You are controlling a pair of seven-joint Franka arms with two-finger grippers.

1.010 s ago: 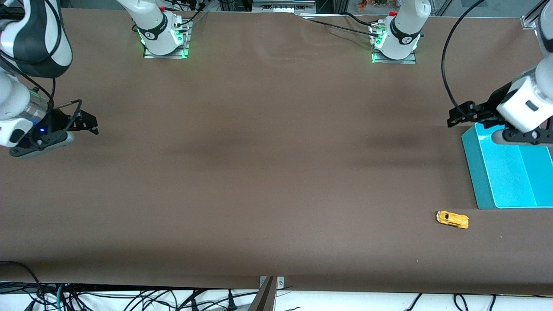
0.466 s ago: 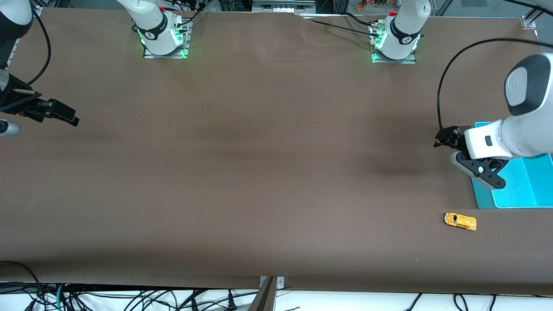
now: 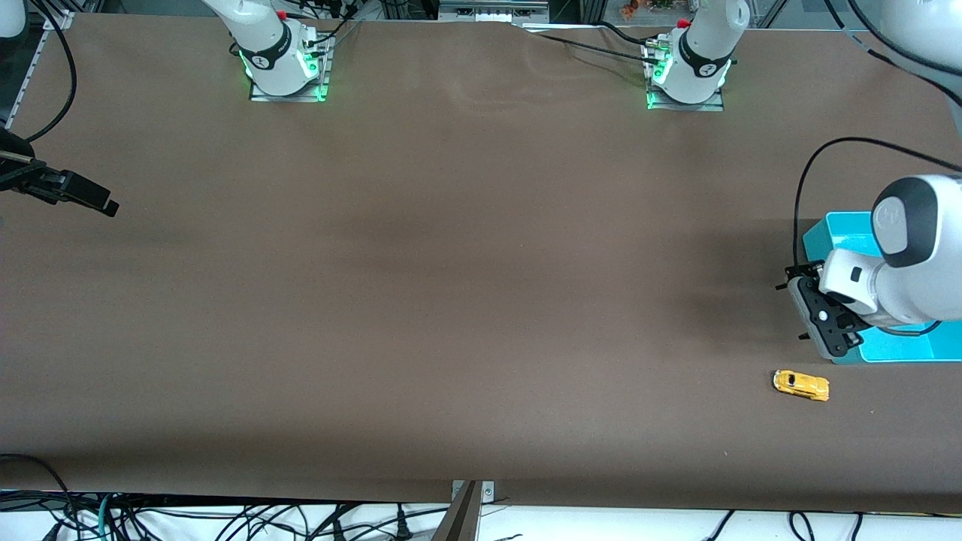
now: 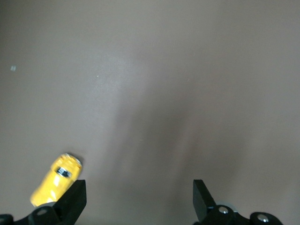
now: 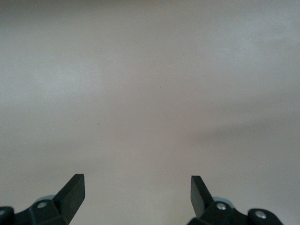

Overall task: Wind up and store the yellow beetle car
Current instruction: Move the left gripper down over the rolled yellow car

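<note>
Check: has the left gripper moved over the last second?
Yes. The left gripper, open, came from over the teal bin's upper edge toward the yellow beetle car, nearer the front camera.

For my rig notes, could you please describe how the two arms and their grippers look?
Both arms are glossy white with dark grey joint caps. The left gripper and right gripper have matte black, wedge-tipped fingers with silver screws. Black cables loop along both arms.

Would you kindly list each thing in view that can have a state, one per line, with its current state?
yellow beetle car: upright on its wheels on the table, untouched, outside the bin.
turquoise bin: open-topped, partly hidden by the left arm.
left gripper: open, empty, over the table beside the car.
right gripper: open, empty, waiting at its arm's end of the table.
</note>
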